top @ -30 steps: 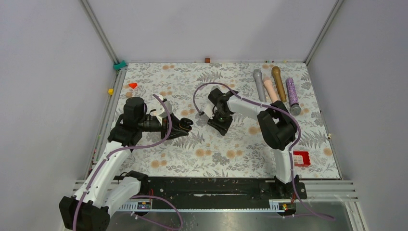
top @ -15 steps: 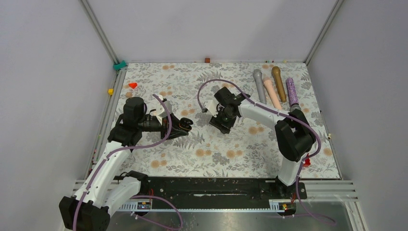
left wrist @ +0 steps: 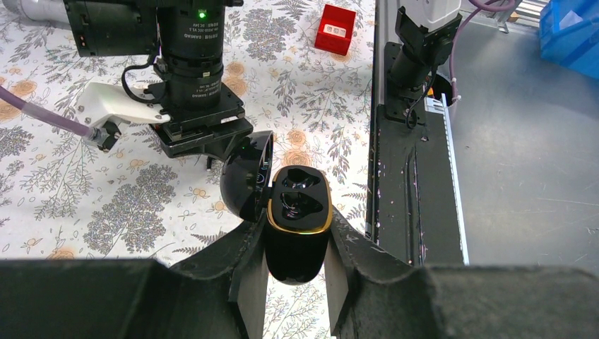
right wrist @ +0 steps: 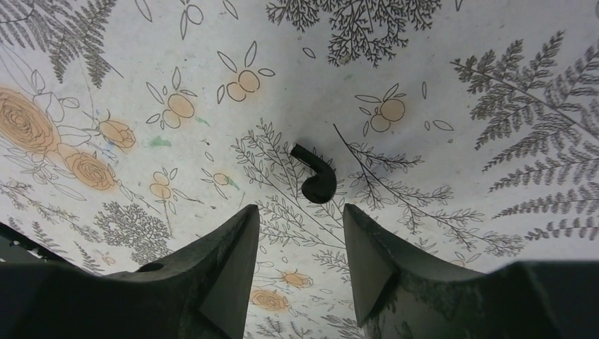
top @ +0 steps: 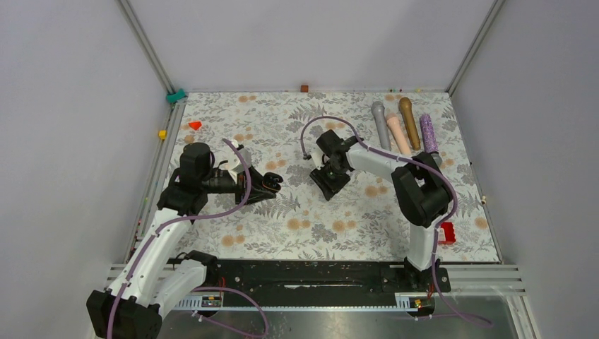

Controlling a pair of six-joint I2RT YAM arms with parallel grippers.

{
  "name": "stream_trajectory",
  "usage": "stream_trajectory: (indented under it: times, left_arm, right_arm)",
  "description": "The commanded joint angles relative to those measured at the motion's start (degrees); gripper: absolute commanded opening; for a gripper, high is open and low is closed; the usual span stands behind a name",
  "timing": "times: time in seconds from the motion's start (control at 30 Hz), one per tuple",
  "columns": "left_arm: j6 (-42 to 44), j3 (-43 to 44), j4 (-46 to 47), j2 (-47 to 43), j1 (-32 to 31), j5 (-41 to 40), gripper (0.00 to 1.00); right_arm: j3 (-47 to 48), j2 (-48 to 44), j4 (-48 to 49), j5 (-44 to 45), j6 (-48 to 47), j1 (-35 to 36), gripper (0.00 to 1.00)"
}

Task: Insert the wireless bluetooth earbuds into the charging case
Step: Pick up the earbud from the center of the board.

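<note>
The charging case (left wrist: 298,226) is glossy black with a gold rim, not cream. Its lid is open to the left, and two dark wells show. My left gripper (left wrist: 298,236) is shut on it and holds it well above the mat; it also shows in the top view (top: 272,181). I cannot tell whether a well holds an earbud. One small black earbud (right wrist: 316,176) lies on the flowered mat. My right gripper (right wrist: 301,212) is open and empty, its fingertips just short of the earbud. In the top view the right gripper (top: 330,180) hides the earbud. No second earbud shows.
Several long cylinders lie at the back right: grey (top: 381,125), pale pink (top: 398,132), brown (top: 409,121), purple (top: 429,134). A red box (top: 445,233) sits near the right arm's base. A red triangle (top: 195,125) and a yellow cube (top: 162,134) lie far left.
My right gripper has turned slightly over the mat, and its elbow has swung right and partly back. The left arm and the case have not moved.
</note>
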Motion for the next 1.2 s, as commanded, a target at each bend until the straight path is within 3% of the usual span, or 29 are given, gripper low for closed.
stream_trajectory:
  times: [0.0,0.57,1.17]
  left_arm:
    - [0.37,-0.17,2.26,-0.38,0.47,0.60,0.00]
    - [0.20,-0.08,2.28,0.28,0.78,0.75,0.00]
    - [0.29,-0.07,2.26,0.48,0.99,0.73,0.00]
  right_arm:
    - [2.19,1.78,-1.61,-1.63,5.43,-0.77,0.54]
    - [3.97,5.79,0.46,-11.03,12.93,-5.54,0.48]
    - [2.50,6.92,2.33,-14.28,16.67,-8.15,0.41]
